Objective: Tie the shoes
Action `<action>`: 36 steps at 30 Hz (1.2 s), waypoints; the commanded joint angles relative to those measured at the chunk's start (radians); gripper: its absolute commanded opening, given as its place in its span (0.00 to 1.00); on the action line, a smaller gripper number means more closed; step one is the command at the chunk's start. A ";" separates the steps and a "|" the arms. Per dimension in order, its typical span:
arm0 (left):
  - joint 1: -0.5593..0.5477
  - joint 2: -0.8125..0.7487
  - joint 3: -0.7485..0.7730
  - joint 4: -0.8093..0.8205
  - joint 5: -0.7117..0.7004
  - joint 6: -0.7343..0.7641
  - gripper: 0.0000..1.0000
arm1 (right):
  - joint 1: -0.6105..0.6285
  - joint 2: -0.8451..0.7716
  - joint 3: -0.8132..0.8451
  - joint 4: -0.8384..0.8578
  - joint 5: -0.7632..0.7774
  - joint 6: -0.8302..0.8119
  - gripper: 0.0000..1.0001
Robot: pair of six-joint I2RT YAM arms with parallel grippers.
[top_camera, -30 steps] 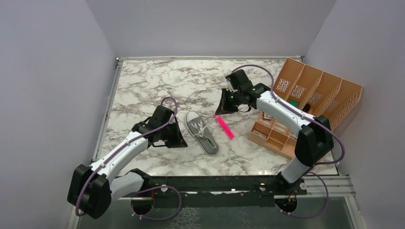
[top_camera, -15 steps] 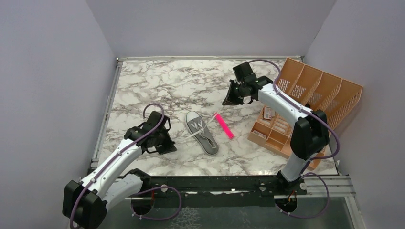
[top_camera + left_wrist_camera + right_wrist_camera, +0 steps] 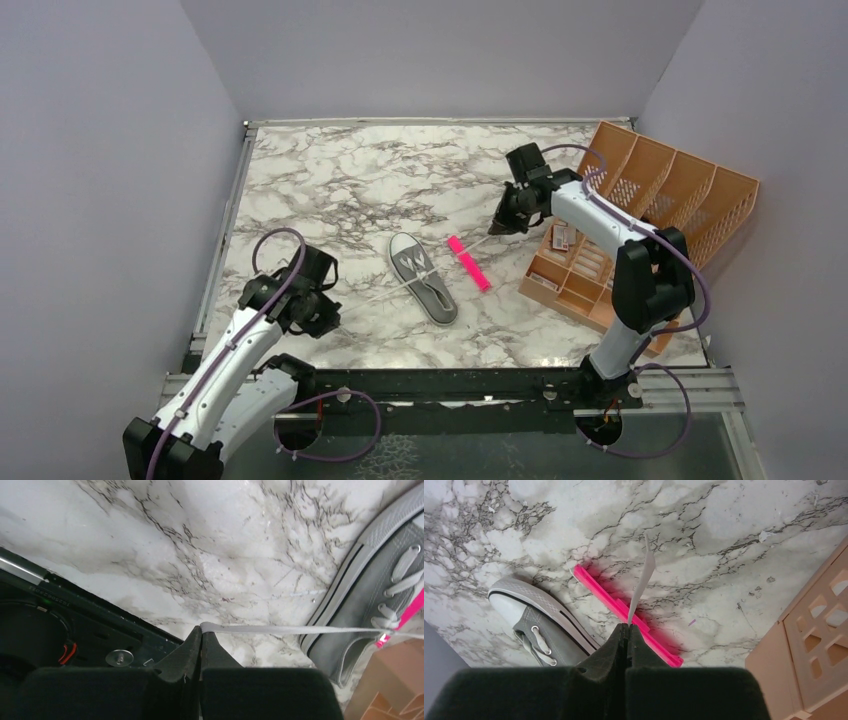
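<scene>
The grey sneaker (image 3: 424,275) with white sole lies mid-table, toe pointing to the far left. It also shows in the left wrist view (image 3: 372,595) and the right wrist view (image 3: 536,617). My left gripper (image 3: 325,313) is shut on the end of one white lace (image 3: 290,629), which runs taut from the shoe to the near left. My right gripper (image 3: 499,224) is shut on the other white lace (image 3: 642,582), held out to the far right of the shoe, above the pink bar.
A pink bar (image 3: 468,263) lies just right of the shoe. An orange slotted organizer (image 3: 665,190) and a compartment tray (image 3: 575,275) stand at the right. The table's near edge with a black rail (image 3: 75,610) is right by the left gripper.
Both grippers have moved apart: the left drew back toward the near left, the right moved farther right. Both laces are pulled out straighter from the shoe.
</scene>
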 commanded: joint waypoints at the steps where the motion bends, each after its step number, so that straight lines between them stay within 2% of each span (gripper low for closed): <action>1: 0.046 0.010 0.051 -0.064 -0.176 -0.013 0.00 | -0.028 -0.042 -0.028 0.058 0.028 0.001 0.01; 3: 0.082 0.042 0.059 -0.038 -0.199 0.045 0.00 | -0.043 -0.057 -0.061 0.083 0.021 -0.001 0.01; 8: 0.174 0.125 0.012 0.062 -0.138 0.163 0.00 | -0.066 -0.052 -0.113 0.114 0.019 0.003 0.00; 11: 0.268 0.147 -0.004 0.095 -0.127 0.250 0.00 | -0.081 -0.039 -0.147 0.142 0.011 0.015 0.01; 13: 0.342 0.167 -0.014 0.114 -0.096 0.303 0.00 | -0.087 -0.032 -0.160 0.154 0.013 0.020 0.01; 18: 0.437 0.205 -0.011 0.169 -0.018 0.371 0.00 | -0.097 -0.028 -0.174 0.194 -0.004 -0.013 0.00; 20: 0.433 0.210 -0.004 0.218 0.047 0.411 0.00 | -0.096 -0.023 -0.144 0.226 -0.119 -0.128 0.00; 23: 0.426 0.225 0.003 0.267 0.147 0.466 0.00 | -0.087 -0.039 -0.131 0.245 -0.448 -0.278 0.00; 24: 0.426 0.226 0.007 0.273 0.174 0.482 0.00 | -0.068 -0.045 -0.132 0.244 -0.538 -0.316 0.03; 26: 0.426 0.220 0.010 0.283 0.216 0.509 0.00 | -0.015 -0.051 -0.127 0.191 -0.624 -0.436 0.16; 27: 0.427 0.213 0.017 0.279 0.214 0.518 0.05 | 0.014 -0.042 -0.117 0.154 -0.627 -0.496 0.24; 29: 0.426 0.195 0.031 0.275 0.204 0.537 0.26 | 0.064 -0.027 -0.105 0.106 -0.586 -0.574 0.35; 32: 0.427 0.187 0.077 0.253 0.169 0.556 0.56 | 0.093 -0.050 -0.147 0.140 -0.559 -0.590 0.52; 33: 0.426 0.188 0.096 0.247 0.162 0.561 0.71 | 0.094 -0.058 -0.158 0.148 -0.562 -0.592 0.57; 34: 0.404 0.188 0.115 0.247 0.156 0.567 0.79 | 0.094 -0.066 -0.157 0.142 -0.547 -0.600 0.60; 36: 0.376 0.195 0.152 0.254 0.126 0.588 0.83 | 0.106 -0.079 -0.142 0.120 -0.500 -0.658 0.63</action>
